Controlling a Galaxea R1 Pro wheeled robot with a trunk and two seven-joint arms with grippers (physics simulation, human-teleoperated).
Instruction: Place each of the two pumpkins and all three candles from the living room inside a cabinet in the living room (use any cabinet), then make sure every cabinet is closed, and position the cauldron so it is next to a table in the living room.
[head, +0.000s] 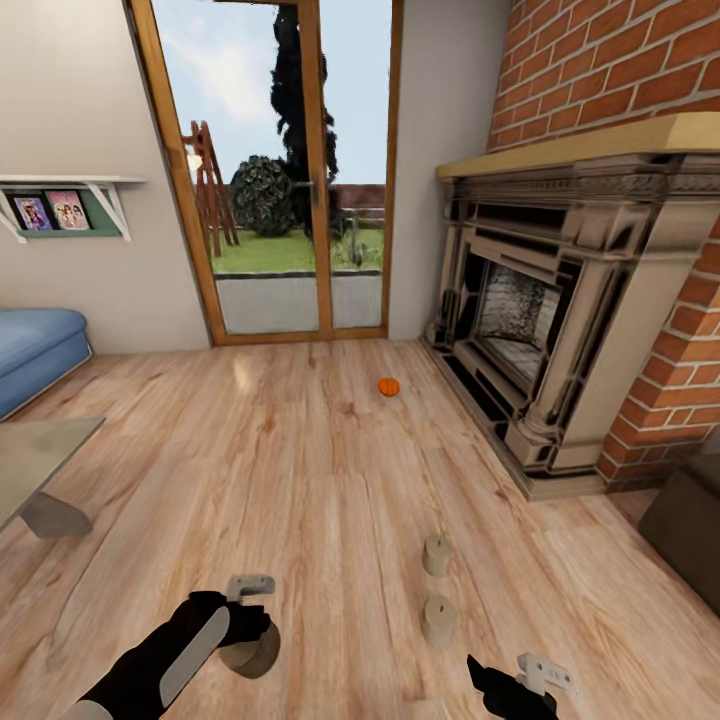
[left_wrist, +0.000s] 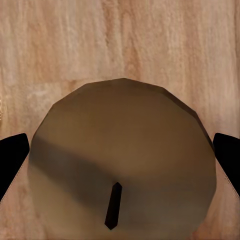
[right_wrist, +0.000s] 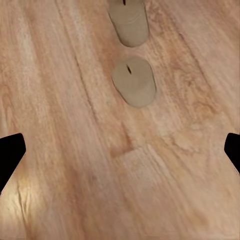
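The left hand (head: 250, 600) holds a candle (head: 250, 650) lifted off the wooden floor (head: 300, 470). In the left wrist view that candle (left_wrist: 122, 165) sits squarely between the two dark fingertips (left_wrist: 12, 157), wick up, its long axis vertical and in line with the hand's approach. The fingers are closed on either side of the wax, so the candle is pinched between them. The grasp is already made, with no descent needed.

The right hand (head: 530, 685) is spread and empty (its fingertips (right_wrist: 10, 152) frame bare boards). Two more candles stand upright ahead of it and slightly inward: the nearer candle (head: 438, 620) and the farther candle (head: 436, 553), seen from the right wrist as one (right_wrist: 134, 82) behind the other (right_wrist: 129, 22). The right hand is plainly the closer one for both.

One pumpkin (head: 388, 386) lies well ahead of both hands, out on open floor near the fireplace (head: 540, 330) hearth. It is too far for either arm from here, I judge.

Room to move is generous around all three candles. The glass tabletop (head: 40, 460) lies off beyond the left arm, well apart from the candle. A dark brown unit (head: 690, 540) sits outward of the right hand, possibly the cabinet, though too little shows to tell.
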